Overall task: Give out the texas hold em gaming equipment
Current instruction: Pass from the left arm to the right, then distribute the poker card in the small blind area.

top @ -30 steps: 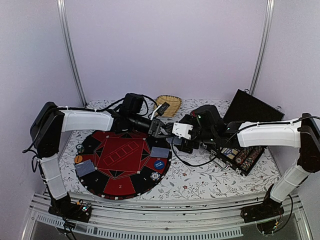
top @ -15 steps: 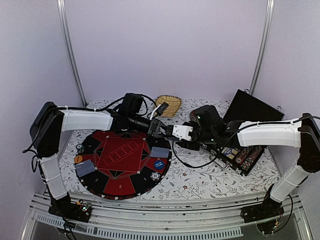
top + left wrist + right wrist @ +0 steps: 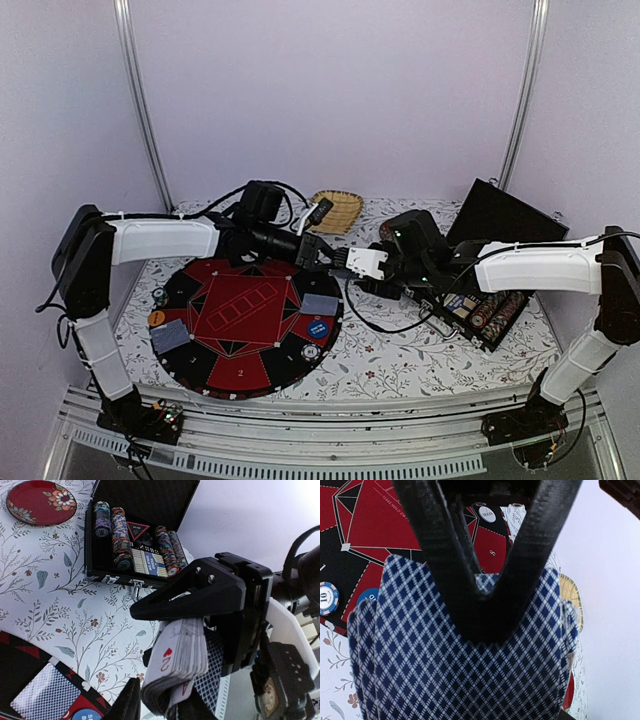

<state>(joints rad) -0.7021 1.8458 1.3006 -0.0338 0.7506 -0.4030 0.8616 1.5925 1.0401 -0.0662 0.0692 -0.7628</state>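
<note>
Since a second ago, the left arm's shoulder has been shifted slightly outward. The deck of cards (image 3: 176, 662) is held above the bench (image 3: 400, 370), clamped by the right end effector (image 3: 342, 262). Whether the left end effector (image 3: 318, 252) has released it cannot be told. The deck should be pulled away only after full release.
</note>
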